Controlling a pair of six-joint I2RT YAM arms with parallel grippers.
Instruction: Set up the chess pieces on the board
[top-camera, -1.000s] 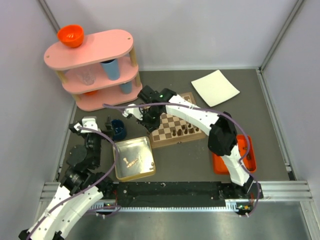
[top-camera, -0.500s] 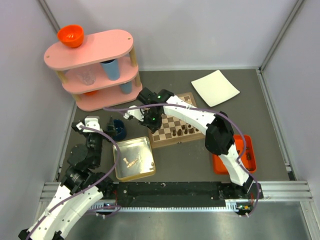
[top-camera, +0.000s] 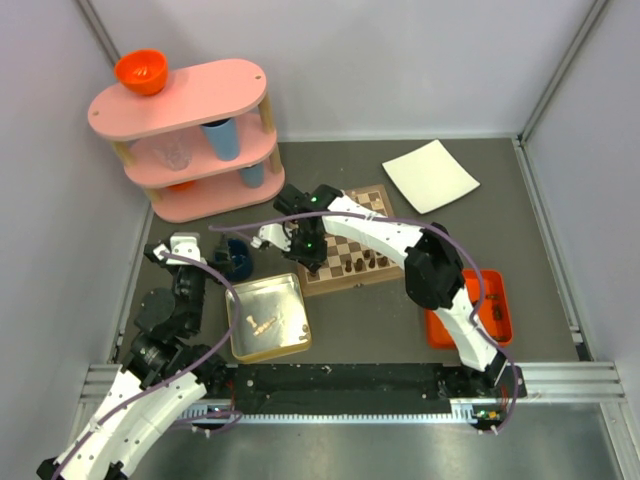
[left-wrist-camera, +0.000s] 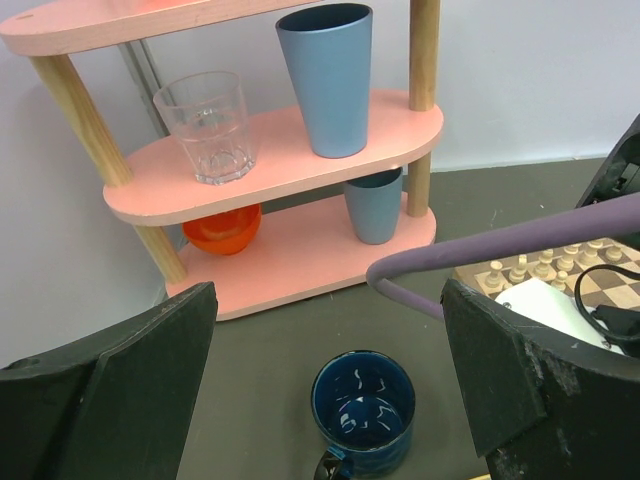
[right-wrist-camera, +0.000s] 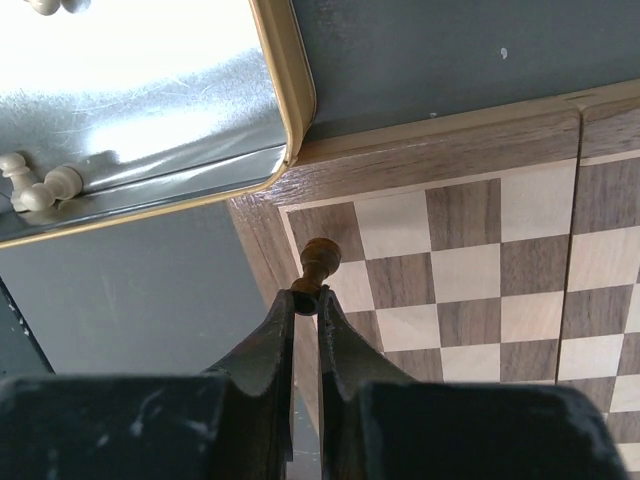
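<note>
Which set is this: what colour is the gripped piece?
The piece is dark brown; right wrist view.

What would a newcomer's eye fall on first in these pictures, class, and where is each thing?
The pink shelf at the far left stands out, with an orange bowl on its top tier. Near the middle, the right gripper pinches a dark brown chess piece over a corner of the board, beside the silver tin.

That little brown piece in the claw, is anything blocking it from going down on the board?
Nothing visible does. The right claw grips a dark pawn at a corner of the board, and the squares nearby are bare. The metal tin lies just off that corner.
</note>
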